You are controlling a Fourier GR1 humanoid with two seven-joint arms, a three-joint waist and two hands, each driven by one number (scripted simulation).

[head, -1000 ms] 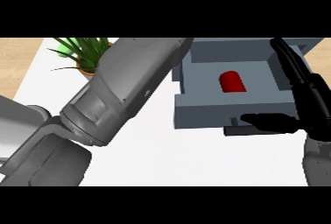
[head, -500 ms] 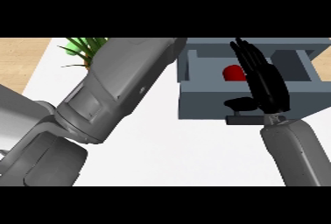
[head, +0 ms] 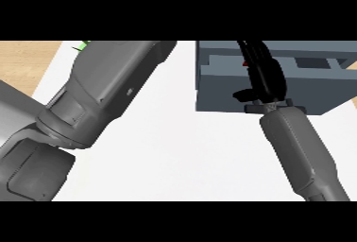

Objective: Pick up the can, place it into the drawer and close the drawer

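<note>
The grey drawer (head: 223,90) sits at the upper right, and only a narrow strip of its inside shows. Of the red can (head: 244,63) just a sliver is visible inside it, beside my right hand. My right hand (head: 265,80) lies over the drawer's front with its fingers straight, open and holding nothing; its thumb sticks out to the left against the front panel. My left forearm (head: 105,94) crosses the left half of the head view and runs out at the top, so the left hand does not show.
A scrap of green plant (head: 83,46) peeks out behind the left forearm at the top left. The white counter top (head: 181,156) spreads between the arms. Wooden floor (head: 21,61) shows past its left edge.
The drawer has slid inward under my right hand, leaving less of its inside and of the can visible. The right forearm has moved left towards the middle; the plant is nearly hidden.
</note>
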